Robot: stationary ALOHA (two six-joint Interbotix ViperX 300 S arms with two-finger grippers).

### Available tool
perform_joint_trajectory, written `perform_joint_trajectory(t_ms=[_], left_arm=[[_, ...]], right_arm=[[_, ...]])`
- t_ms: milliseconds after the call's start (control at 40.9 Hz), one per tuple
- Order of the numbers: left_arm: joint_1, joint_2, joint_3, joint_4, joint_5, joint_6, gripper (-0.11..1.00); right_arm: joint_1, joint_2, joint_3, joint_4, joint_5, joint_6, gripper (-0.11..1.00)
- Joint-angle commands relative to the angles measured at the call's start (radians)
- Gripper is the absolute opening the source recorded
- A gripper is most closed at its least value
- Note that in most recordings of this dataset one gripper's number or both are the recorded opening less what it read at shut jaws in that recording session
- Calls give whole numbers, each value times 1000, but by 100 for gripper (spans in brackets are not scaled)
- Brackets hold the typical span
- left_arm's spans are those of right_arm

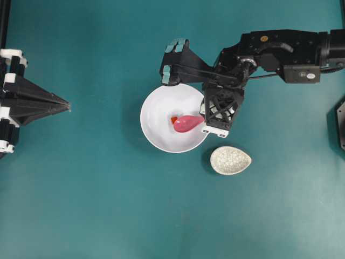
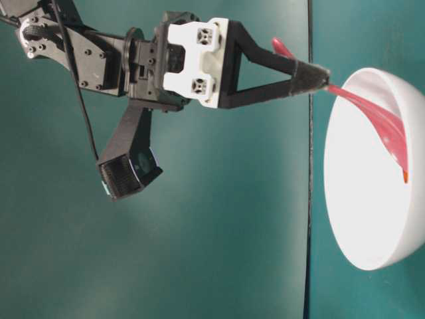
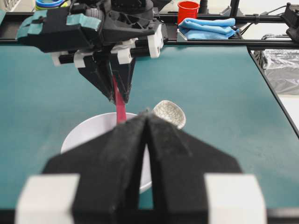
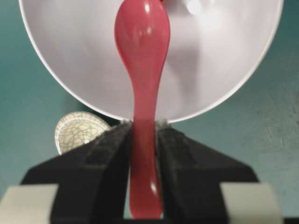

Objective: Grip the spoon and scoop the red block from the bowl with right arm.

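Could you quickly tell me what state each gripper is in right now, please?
Left gripper: closed, holding nothing.
Right gripper: closed on the pink spoon's handle, scoop inside the white bowl.

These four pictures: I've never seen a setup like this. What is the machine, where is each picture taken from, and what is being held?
It is a robot with two black arms working over a teal table. One picture looks straight down, one looks from table level (it appears turned sideways), and two come from cameras mounted on the arms' wrists.

The right gripper is closed on the handle of a pink spoon, whose scoop reaches into the white bowl. A tiny red block lies in the bowl right at the scoop's tip; it does not look scooped up yet. Beside the bowl sits a small speckled cream dish, apart from it.

The left gripper is shut, holds nothing and sits at the table's left edge, pointing toward the bowl.
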Motion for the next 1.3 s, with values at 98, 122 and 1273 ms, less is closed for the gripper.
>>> perform_joint_trajectory(t_ms=[98,122,1273], left_arm=[[-6,6,-26,3,-11,0,0],[-6,6,-26,3,-11,0,0],[-6,5,-26,3,-6,6,0]], right_arm=[[0,-12,-21,-2,2,2,23],[0,-12,-21,-2,3,2,23],[-25,26,-18,-38,-179,25,23]])
